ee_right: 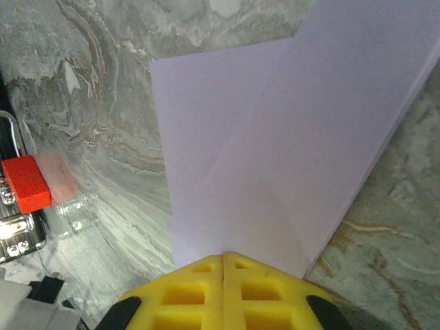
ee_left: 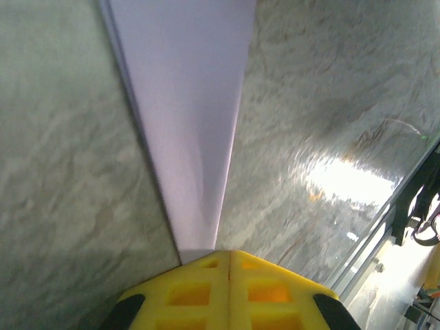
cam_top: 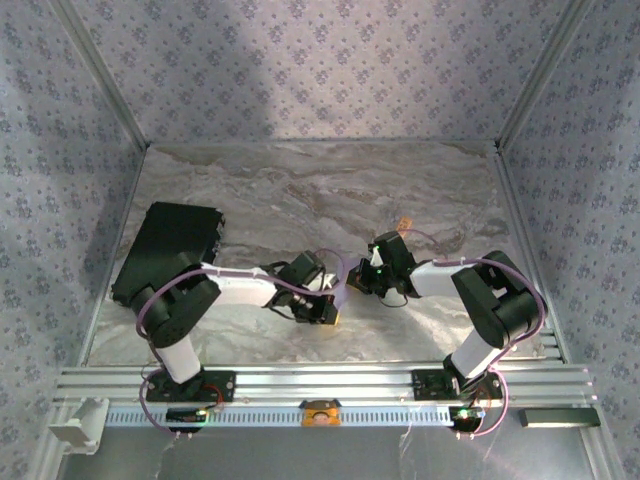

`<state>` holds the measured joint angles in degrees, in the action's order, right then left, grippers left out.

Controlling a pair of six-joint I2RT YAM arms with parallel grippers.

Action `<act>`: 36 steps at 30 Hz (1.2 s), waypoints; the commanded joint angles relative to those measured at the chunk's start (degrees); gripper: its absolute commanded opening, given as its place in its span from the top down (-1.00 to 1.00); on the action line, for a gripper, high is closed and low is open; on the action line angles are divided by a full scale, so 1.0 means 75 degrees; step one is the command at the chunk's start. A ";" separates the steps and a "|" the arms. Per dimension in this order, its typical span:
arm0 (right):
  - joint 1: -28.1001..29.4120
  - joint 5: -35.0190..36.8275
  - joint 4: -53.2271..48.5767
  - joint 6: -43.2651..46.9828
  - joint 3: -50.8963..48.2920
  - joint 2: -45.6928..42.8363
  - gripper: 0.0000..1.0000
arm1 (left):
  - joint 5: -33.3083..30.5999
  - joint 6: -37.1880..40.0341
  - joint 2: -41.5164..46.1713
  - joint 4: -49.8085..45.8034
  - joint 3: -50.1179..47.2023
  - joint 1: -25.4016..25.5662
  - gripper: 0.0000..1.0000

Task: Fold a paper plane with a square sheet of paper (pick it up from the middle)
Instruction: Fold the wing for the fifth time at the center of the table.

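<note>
Firmly, left gripper presses and right gripper holds paper.

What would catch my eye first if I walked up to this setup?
First, the pale lavender paper, creased and part folded, which the yellow left gripper presses and right gripper holds at the middle of the marble table. Next come the black pad on the table's left side and a small red part of the left gripper near the paper.
</note>
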<state>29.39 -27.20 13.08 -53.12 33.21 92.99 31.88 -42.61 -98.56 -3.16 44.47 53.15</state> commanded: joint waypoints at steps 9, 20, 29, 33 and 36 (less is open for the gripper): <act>-0.0088 0.0732 -0.0899 0.0162 -0.0216 0.0222 0.96 | 0.0148 0.0121 0.1234 -0.0768 -0.0297 0.0106 0.96; -0.0072 0.0661 -0.0818 0.0123 -0.0207 0.0211 0.96 | 0.0406 -0.0380 0.0752 0.0561 0.0461 -0.0969 0.93; -0.0075 0.0592 -0.0772 0.0093 -0.0196 0.0222 0.96 | 0.0590 -0.0705 -0.0535 0.1055 0.1144 -0.0882 0.94; -0.0064 0.0580 -0.0747 0.0081 -0.0182 0.0268 0.95 | 0.0516 -0.0671 -0.0833 0.0962 0.1338 -0.0762 0.95; -0.0063 0.0567 -0.0745 0.0069 -0.0180 0.0273 0.95 | 0.0386 -0.0501 -0.1018 0.0699 0.1513 -0.0630 0.96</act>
<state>29.39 -27.27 13.15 -53.12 33.21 92.99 35.05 -47.55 -104.90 3.09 53.49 47.44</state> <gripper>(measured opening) 0.062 0.046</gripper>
